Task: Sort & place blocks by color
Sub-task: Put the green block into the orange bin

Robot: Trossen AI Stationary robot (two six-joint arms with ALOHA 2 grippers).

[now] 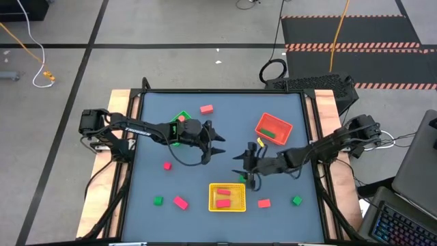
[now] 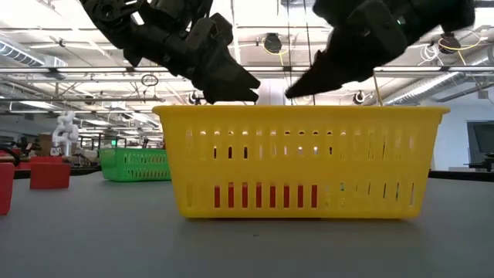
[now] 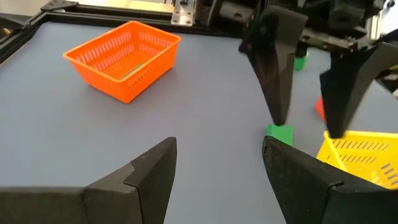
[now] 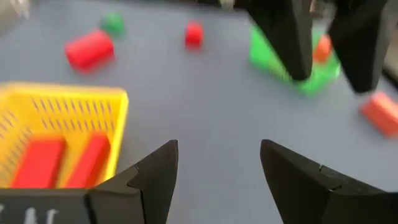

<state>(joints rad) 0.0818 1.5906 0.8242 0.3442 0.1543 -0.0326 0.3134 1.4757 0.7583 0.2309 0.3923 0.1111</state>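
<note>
Small blocks lie scattered on the grey table: pink (image 1: pixel 206 108), red (image 1: pixel 167 165), green (image 1: pixel 158 200), red (image 1: pixel 180 202), pink (image 1: pixel 263 203), green (image 1: pixel 296 200). One green block (image 3: pixel 279 132) rests on the table by the yellow tray's far right corner. My right gripper (image 1: pixel 244 164) hangs open above it, higher than the tray's rim, holding nothing. My left gripper (image 1: pixel 215 143) is open over mid-table, to the right of the green tray (image 1: pixel 181 118), and is also empty. The yellow tray (image 1: pixel 227 197) holds two red blocks (image 4: pixel 62 158).
The orange tray (image 1: pixel 273 128) stands at the far right with a green block inside. My left arm partly covers the green tray, and a pink block (image 4: pixel 322 46) shows in it. Bare table lies between the two grippers and the orange tray.
</note>
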